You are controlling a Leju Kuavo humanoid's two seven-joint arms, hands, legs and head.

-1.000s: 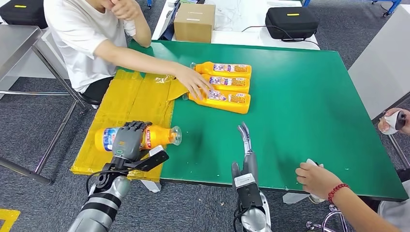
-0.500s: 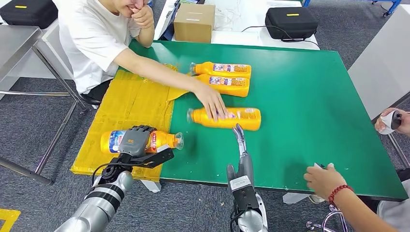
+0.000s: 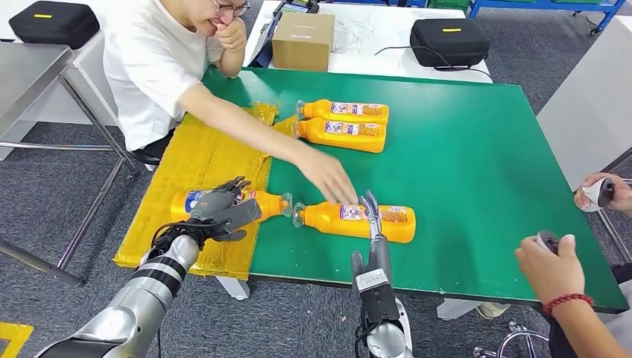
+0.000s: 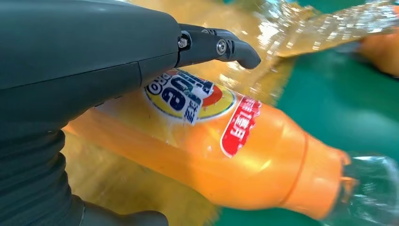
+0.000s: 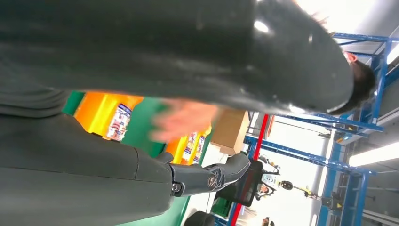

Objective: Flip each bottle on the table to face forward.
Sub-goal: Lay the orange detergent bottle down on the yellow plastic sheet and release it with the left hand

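An orange bottle with a clear cap lies on its side on the yellow mat, label up. My left hand rests over it, fingers stretched out rather than wrapped around it. A second orange bottle lies on the green table near the front edge. My right hand stands over it with straight fingers, holding nothing. A person's hand reaches to that bottle. Two more bottles lie side by side at the back.
A seated person in a white shirt leans in from the far left. Another person's hands hold controllers at the right edge. A cardboard box and a black case sit behind the table. A metal table stands left.
The person slid one bottle from the back row to the front, under my right hand. My left hand's fingers loosened from curled to stretched over its bottle. The camera shifted slightly.
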